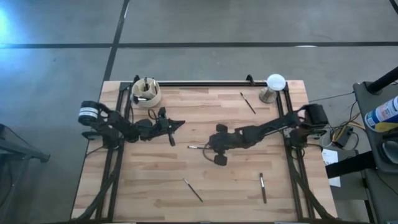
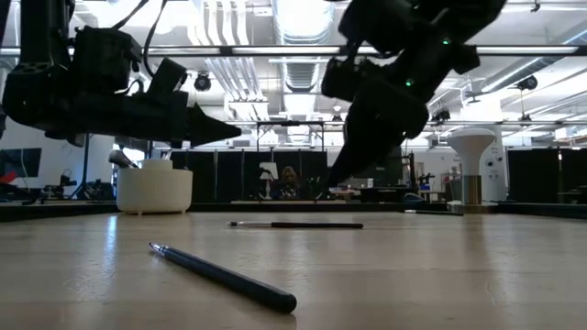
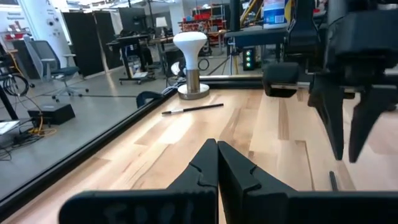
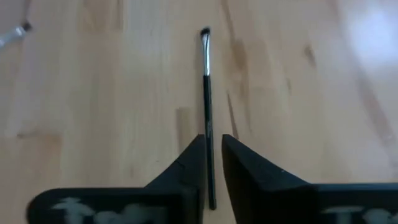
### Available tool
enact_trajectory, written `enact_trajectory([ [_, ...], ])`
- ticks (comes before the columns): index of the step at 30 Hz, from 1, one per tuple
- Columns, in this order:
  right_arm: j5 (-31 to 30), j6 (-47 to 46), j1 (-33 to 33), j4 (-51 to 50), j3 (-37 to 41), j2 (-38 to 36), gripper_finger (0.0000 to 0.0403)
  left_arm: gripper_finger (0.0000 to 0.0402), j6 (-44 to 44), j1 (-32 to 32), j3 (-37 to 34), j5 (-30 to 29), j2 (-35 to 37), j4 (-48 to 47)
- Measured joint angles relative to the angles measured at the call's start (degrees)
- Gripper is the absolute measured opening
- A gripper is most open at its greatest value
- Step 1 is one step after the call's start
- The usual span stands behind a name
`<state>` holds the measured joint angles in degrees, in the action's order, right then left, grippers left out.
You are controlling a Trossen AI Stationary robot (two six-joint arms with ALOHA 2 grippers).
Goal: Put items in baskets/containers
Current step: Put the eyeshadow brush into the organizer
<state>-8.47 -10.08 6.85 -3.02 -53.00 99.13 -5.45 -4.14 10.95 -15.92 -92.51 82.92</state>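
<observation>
Where right hand [image 4: 212, 152] is above brush [image 4: 207, 93] — handle end hidden, contact unclear
</observation>
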Motion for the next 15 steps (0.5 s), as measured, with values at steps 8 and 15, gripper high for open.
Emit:
enact_trajectory([
  [8,0.0,0.8,-0.2,-11.8,-8.2,7.6,0.0095,0.0000,1.1,0.0,0.0,0.0,-0.2,-0.6],
  [15,1.4,0.2,-0.9,-16.7,-11.2,10.8,0.0079,0.0000,1.3,0.0,0.1,0.0,-0.3,-1.1],
])
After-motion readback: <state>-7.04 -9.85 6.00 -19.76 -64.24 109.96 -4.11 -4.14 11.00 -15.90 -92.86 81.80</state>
